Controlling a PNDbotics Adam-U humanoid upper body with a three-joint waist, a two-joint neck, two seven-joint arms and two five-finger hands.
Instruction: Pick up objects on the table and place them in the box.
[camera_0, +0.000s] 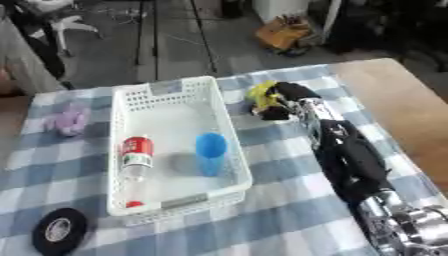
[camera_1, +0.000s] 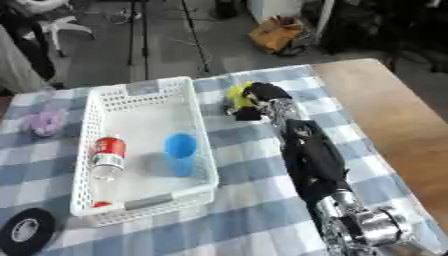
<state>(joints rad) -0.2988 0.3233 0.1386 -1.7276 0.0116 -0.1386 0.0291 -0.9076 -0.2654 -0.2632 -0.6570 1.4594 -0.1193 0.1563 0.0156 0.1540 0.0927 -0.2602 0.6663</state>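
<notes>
Left eye view runs, from left to right, from a black roll of tape (camera_0: 59, 230) lying flat on the blue-and-white checked cloth (camera_0: 289, 220) and a soft lilac plush toy (camera_0: 68, 120) near the cloth's far left edge, to the white lattice-walled plastic box (camera_0: 223, 120), which holds a clear bottle (camera_0: 135, 162) with a red label lying on its side and an upright blue cup (camera_0: 210, 152). Just right of the box's far corner, the right hand (camera_0: 282, 102), black with silver joints, has its fingers curled round a yellow object (camera_0: 260, 94) resting on the cloth, and bare wooden tabletop (camera_0: 402, 105) lies beyond.
</notes>
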